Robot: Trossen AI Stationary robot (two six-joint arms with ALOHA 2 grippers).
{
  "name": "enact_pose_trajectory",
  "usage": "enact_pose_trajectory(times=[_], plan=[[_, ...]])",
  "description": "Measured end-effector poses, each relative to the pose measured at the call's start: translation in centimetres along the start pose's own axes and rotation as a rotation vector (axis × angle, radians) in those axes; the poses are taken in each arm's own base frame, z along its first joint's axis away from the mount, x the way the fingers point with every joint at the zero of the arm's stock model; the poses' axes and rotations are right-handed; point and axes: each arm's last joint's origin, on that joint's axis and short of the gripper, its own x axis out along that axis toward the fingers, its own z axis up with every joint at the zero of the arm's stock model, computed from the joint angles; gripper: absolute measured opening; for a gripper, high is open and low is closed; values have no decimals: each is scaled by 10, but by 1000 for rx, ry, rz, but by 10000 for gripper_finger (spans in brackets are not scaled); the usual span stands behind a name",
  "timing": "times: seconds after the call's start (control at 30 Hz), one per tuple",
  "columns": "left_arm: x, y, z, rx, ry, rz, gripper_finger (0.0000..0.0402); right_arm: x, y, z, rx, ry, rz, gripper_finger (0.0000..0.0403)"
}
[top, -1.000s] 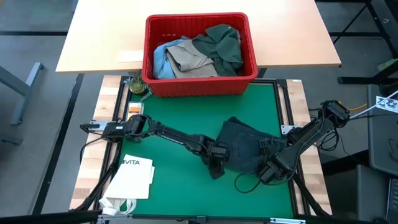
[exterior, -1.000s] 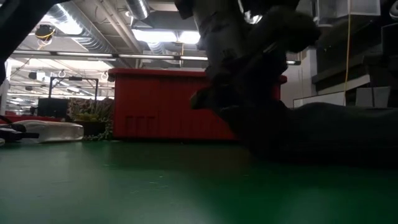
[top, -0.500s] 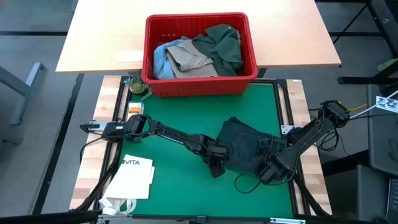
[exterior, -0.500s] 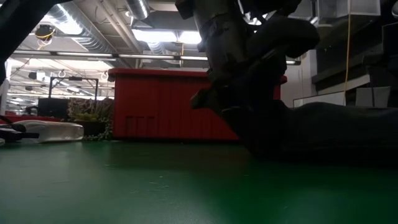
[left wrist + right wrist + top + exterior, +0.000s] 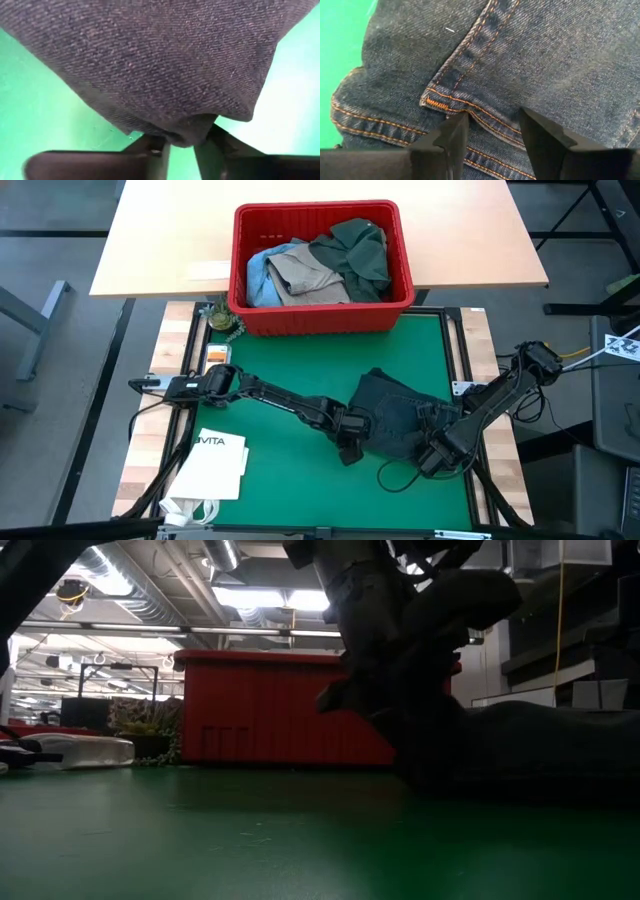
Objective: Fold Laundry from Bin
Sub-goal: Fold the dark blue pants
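Dark navy-grey trousers [image 5: 400, 420] lie crumpled on the green mat [image 5: 290, 370], right of centre. My left gripper [image 5: 348, 444] is at their near-left corner, shut on the cloth [image 5: 165, 75]. My right gripper [image 5: 436, 452] stands open over their near-right edge, its fingers [image 5: 451, 137] on either side of an orange-stitched seam [image 5: 470, 107]. The red bin [image 5: 322, 317] stands at the mat's far edge. In it lie a green shirt [image 5: 355, 245], a khaki garment [image 5: 305, 270] and light blue denim [image 5: 258, 275]. My left gripper pinches a bunched corner of the trousers [image 5: 186, 136] between its two fingers [image 5: 153, 146], slanting down from the table's left. The corner is raised a little off the mat; the rest of the trousers lies on it. Whether my right gripper touches the denim, I cannot tell.
A white paper bag printed "VITA" [image 5: 215, 465] lies at the mat's near left. A dark cable [image 5: 395, 476] loops on the mat near my right gripper. Small objects [image 5: 222, 318] sit left of the bin. Bare green mat stretches between bin and trousers.
My left gripper has drawn its fingers together on the trousers' near-left corner and tipped slightly at the wrist, staying in place. The trousers and my right gripper have kept still.
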Motion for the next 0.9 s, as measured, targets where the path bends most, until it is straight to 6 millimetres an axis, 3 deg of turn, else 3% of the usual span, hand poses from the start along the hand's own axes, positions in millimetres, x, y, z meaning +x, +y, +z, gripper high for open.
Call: enact_pose_trajectory(times=[0.1, 0.5, 0.73, 0.9], plan=[[0, 0, 0, 31, -1, 2, 21, 0, 0, 0, 0, -1, 0, 179], [-5, 15, -18, 143, 207, 148, 19, -1, 1, 2, 9, -24, 7, 179], [-6, 15, -21, 200, 233, 152, 19, -1, 0, 2, -25, -18, 2, 179], [-6, 16, -24, 196, 260, 156, 19, -20, -1, 9, -72, -36, -13, 179]])
